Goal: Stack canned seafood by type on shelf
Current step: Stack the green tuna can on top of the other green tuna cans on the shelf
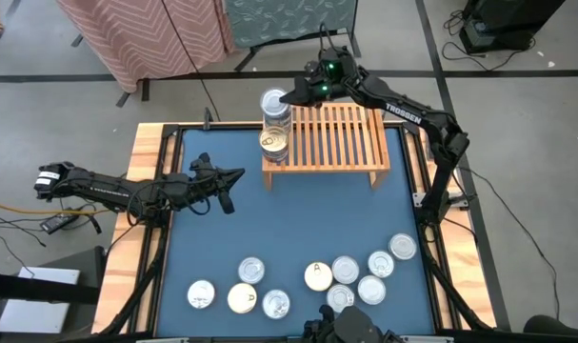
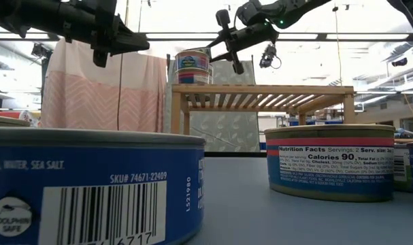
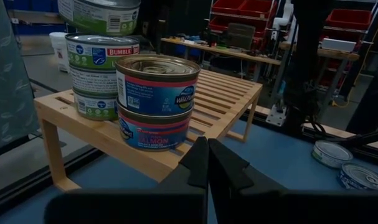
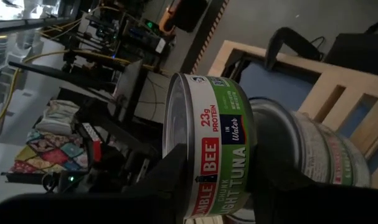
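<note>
The light-wood shelf (image 1: pixel 338 138) stands at the table's far side. On its left end are two stacks of canned seafood: green-labelled tuna tins (image 3: pixel 100 78) at the far corner and two blue-and-pink salmon tins (image 3: pixel 156 102) in front. My right gripper (image 1: pixel 290 95) is shut on another green-labelled tuna tin (image 4: pixel 217 155), held slightly tilted right over the tuna stack. My left gripper (image 1: pixel 235 176) hangs shut above the table's left part, holding nothing. My right gripper pinches the tuna tin across its height, one finger (image 4: pixel 157 186) on the flat lid near the rim (image 4: pixel 175 134), the other under its bottom. The fingers come from the table's far right, slanting slightly down. Whether the tin touches the stack's top tin (image 4: pixel 301 143), I cannot tell.
Several loose tins (image 1: pixel 346 276) lie along the table's near edge, two of them large in the low view (image 2: pixel 90 184) (image 2: pixel 328 163). The shelf's slatted top to the right of the stacks (image 1: pixel 350 133) is bare. Cloth-draped panels (image 1: pixel 155 33) stand behind the table.
</note>
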Controlling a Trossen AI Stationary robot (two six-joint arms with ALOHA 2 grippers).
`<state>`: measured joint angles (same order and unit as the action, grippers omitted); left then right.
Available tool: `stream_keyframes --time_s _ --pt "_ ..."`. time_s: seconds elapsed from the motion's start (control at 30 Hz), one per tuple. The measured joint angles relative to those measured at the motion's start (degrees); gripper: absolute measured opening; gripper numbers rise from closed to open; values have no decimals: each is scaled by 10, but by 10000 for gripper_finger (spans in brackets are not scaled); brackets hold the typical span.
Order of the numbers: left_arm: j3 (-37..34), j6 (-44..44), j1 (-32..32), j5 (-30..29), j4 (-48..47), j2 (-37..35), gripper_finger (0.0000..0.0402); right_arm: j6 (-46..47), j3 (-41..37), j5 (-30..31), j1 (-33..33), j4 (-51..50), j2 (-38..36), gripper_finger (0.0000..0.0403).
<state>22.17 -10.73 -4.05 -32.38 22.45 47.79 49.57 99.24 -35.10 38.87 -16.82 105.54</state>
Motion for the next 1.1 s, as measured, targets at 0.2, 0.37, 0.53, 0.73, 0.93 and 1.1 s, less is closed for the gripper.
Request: stream_keyframes --time_s 0.2,0.37,0.53,0.73,0.93,1.1 --pt "0 0 0 0 -3 0 9 11 0 -2 2 0 0 105" --pt "0 1 0 0 -3 0 9 15 0 -1 8 -22 0 179" --pt "0 0 0 0 -8 0 9 -4 0 -6 10 -29 0 235" --pt "0 0 0 0 -12 0 9 -21 0 -9 12 -30 0 245" --pt "0 0 0 0 -12 0 9 -58 0 -10 15 -65 0 238" --pt "0 0 0 0 -12 0 9 -83 1 -12 15 -77 0 237"
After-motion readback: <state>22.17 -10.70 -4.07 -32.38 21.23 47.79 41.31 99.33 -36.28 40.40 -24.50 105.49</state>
